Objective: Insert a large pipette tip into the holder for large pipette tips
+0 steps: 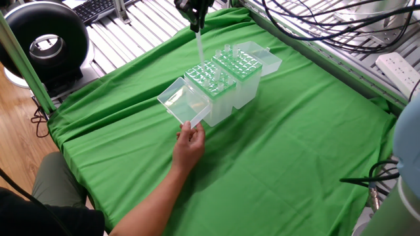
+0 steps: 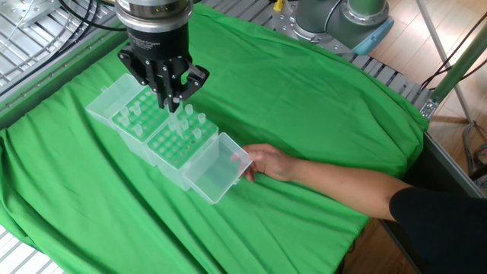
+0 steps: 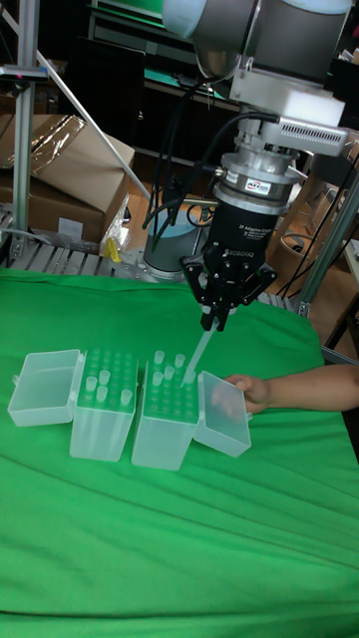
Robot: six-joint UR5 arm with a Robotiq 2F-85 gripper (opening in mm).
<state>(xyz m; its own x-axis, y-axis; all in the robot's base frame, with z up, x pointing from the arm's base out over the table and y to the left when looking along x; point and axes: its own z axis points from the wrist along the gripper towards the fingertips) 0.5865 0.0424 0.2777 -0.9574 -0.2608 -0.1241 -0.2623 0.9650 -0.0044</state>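
- Pipette tip (image 3: 197,357) hangs from the pincer (image 3: 213,319), whose fingers are pinched on its wide upper end; narrow end points down. Long axis is near vertical, with a slight lean in the tall fixed view.
- Pincer (image 2: 173,99) sits directly above the grid top, fingers pointing straight down at the worktop (image 1: 282,151). In one fixed view the pincer (image 1: 196,25) shows only at the top edge, the tip (image 1: 199,47) below it as a pale streak.
- Holder for large pipette tips (image 3: 168,415) lies straight beneath the pincer, so the coming move is judged to be a pure descent along the tip's own axis. Lower end of the tip is just above the grid near the edge by the hinged lid (image 3: 223,413); whether it is already in a hole cannot be told.
- Several tips already stand in the grid near the target spot; a small sideways error could foul one of them.
- Hinged lid lies open, folded away from the grid. A person's hand (image 2: 266,162) touches its outer edge, beside the box and clear of the descent line.
- Equally tall grid-topped box (image 3: 103,414) stands just beside the holder on the far side from the hand; its own lid (image 3: 42,386) is open outward. Not the target.
- Judgement: alignment over a free hole is the only thing left to settle before lowering.
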